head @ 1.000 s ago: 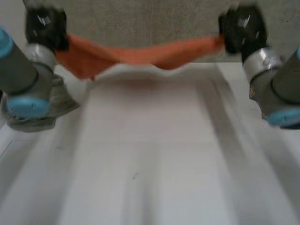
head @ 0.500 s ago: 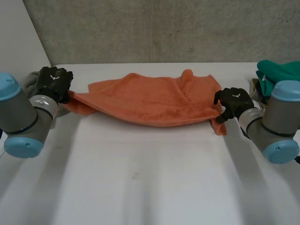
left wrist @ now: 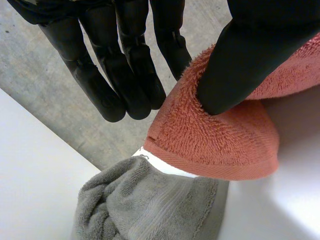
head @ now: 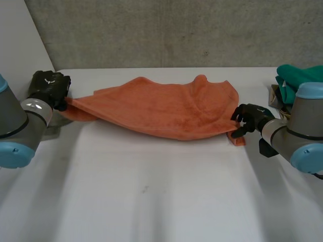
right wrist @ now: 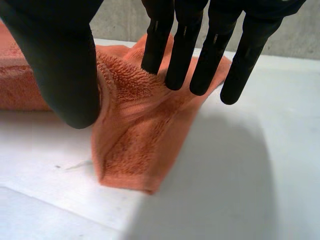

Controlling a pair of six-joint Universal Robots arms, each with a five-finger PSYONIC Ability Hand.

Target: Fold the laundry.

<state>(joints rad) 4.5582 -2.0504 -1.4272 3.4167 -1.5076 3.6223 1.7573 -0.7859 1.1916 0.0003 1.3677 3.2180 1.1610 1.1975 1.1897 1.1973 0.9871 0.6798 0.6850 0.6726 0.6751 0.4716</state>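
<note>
An orange towel (head: pixel 161 108) lies spread across the back of the white table (head: pixel 161 191), between my two hands. My left hand (head: pixel 48 88) holds the towel's left corner slightly off the table. In the left wrist view the thumb (left wrist: pixel 240 60) presses that corner (left wrist: pixel 215 140) against the straight fingers. My right hand (head: pixel 248 116) hovers at the towel's right corner, which rests folded on the table (right wrist: pixel 140 130). Its fingers (right wrist: pixel 185 50) are straight and spread from the thumb, holding nothing.
A bunched grey towel (left wrist: pixel 150 205) lies on the table under my left hand (head: pixel 55 121). A green cloth (head: pixel 298 80) sits piled at the far right edge, behind my right arm. A grey wall runs along the back of the table.
The towel, stretched in the air between both hands a second ago, has come down onto the table. My right hand has opened and let its corner go. The left hand moved down.
</note>
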